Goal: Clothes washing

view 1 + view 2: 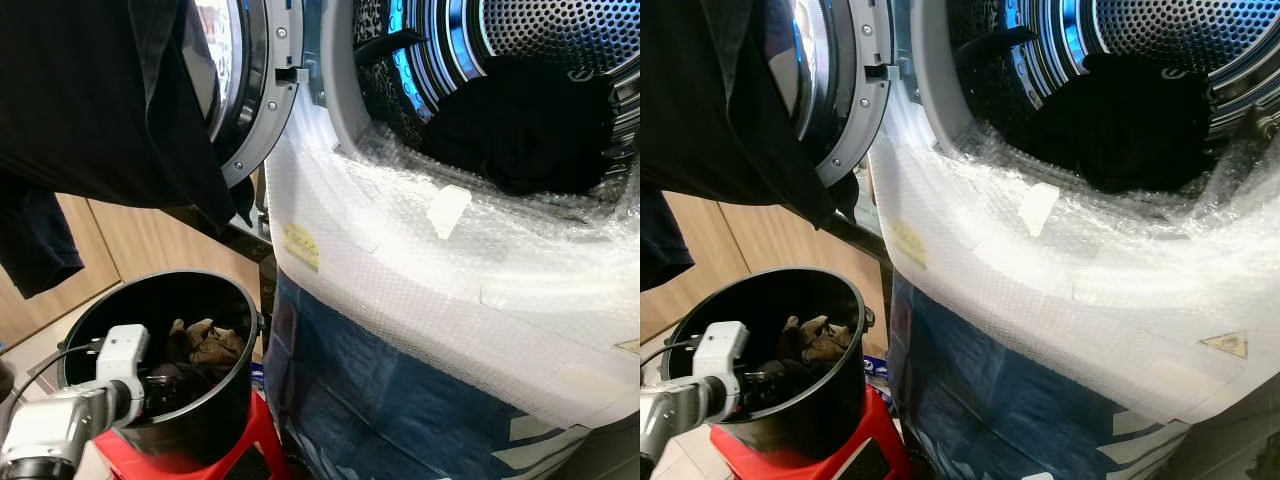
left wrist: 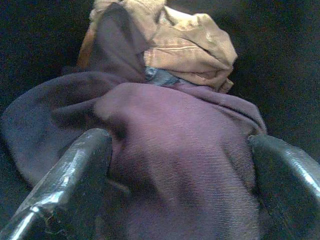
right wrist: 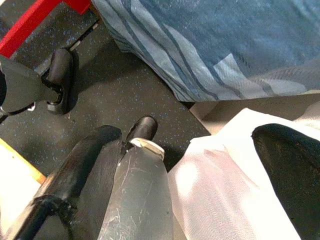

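My left gripper (image 2: pixel 177 150) is down inside a black bucket (image 1: pixel 215 385), open, its two fingers straddling a bunched purple garment (image 2: pixel 200 190). A tan garment (image 2: pixel 190 45) lies just beyond it in the bucket. The washing machine's drum (image 1: pixel 560 40) stands open at the upper right with dark clothes (image 1: pixel 520 125) inside. A black garment (image 1: pixel 90 90) hangs across the upper left, in front of the open round door (image 1: pixel 250 90). My right gripper (image 3: pixel 185 135) hangs idle and open above the dark floor (image 3: pixel 125 90), with nothing between its fingers.
The bucket sits on a red stool (image 1: pixel 255 430) close against the washer's left side. Bubble wrap (image 1: pixel 420 290) and blue film (image 1: pixel 380 400) cover the washer's front. Wood cabinets (image 1: pixel 150 240) stand behind. A black caster (image 3: pixel 60 75) and white sheet (image 3: pixel 225 190) lie below the right gripper.
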Tool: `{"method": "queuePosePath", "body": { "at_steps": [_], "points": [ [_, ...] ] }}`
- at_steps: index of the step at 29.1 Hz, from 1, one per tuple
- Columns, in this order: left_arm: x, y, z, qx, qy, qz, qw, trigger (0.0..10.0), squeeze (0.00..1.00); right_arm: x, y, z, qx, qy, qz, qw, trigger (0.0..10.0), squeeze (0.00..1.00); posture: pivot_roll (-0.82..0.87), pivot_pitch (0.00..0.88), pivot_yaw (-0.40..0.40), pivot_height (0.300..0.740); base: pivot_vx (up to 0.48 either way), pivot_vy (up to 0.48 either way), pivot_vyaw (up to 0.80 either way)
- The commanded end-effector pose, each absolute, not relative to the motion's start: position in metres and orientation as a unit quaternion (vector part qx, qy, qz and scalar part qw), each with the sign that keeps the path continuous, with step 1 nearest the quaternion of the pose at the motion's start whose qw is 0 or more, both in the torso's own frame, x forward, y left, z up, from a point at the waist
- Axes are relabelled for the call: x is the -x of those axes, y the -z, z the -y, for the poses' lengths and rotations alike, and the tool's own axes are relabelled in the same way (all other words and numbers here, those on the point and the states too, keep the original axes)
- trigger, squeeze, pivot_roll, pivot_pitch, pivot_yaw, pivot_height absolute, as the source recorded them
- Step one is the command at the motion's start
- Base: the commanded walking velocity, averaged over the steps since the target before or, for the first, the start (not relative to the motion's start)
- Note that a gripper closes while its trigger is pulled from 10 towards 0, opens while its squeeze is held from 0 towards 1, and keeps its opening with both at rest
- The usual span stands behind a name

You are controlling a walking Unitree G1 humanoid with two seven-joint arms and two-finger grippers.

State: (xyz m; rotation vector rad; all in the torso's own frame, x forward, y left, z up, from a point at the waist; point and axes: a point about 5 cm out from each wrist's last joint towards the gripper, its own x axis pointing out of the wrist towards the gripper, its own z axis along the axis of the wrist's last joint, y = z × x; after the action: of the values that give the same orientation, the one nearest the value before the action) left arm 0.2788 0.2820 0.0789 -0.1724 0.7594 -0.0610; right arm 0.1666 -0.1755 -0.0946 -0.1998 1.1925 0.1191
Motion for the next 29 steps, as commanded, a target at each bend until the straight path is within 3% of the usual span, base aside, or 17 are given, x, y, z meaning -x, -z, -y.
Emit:
{"method": "queuePosePath", "body": {
  "at_steps": [1, 11, 17, 26, 27, 29],
  "points": [
    [-0.276, -0.079, -0.292, 0.100, 0.017, -0.380, 0.919, 10.0, 0.00, -0.173, 0.092, 0.174, 0.095, -0.060, -0.554, 0.825, 10.0, 0.00, 0.35, 0.047, -0.030, 0.740, 0.000, 0.000, 0.00],
    [-0.271, -0.065, -0.314, 0.133, -0.007, -0.412, 0.902, 10.0, 0.00, -0.182, 0.088, 0.166, 0.099, -0.072, -0.542, 0.831, 10.0, 0.00, 0.35, 0.037, -0.037, 0.740, 0.000, 0.000, 0.00],
    [-0.270, -0.052, -0.308, 0.102, 0.017, -0.439, 0.892, 10.0, 0.00, -0.187, 0.086, 0.166, 0.102, -0.071, -0.535, 0.835, 10.0, 0.00, 0.34, 0.032, -0.039, 0.740, 0.000, 0.000, 0.00],
    [-0.277, -0.053, -0.311, -0.014, 0.065, -0.459, 0.886, 10.0, 0.00, -0.190, 0.085, 0.168, 0.115, -0.084, -0.533, 0.834, 10.0, 0.00, 0.33, 0.029, -0.035, 0.740, 0.000, 0.000, 0.00],
    [-0.277, -0.054, -0.313, -0.018, 0.066, -0.459, 0.886, 9.2, 0.00, -0.191, 0.084, 0.167, 0.116, -0.084, -0.532, 0.835, 10.0, 0.00, 0.33, 0.027, -0.033, 0.740, 0.000, 0.000, 0.00],
    [-0.278, -0.054, -0.313, -0.019, 0.066, -0.459, 0.886, 9.2, 0.00, -0.191, 0.084, 0.167, 0.116, -0.085, -0.531, 0.835, 10.0, 0.00, 0.33, 0.027, -0.033, 0.740, 0.000, 0.000, 0.00]
  ]
}}
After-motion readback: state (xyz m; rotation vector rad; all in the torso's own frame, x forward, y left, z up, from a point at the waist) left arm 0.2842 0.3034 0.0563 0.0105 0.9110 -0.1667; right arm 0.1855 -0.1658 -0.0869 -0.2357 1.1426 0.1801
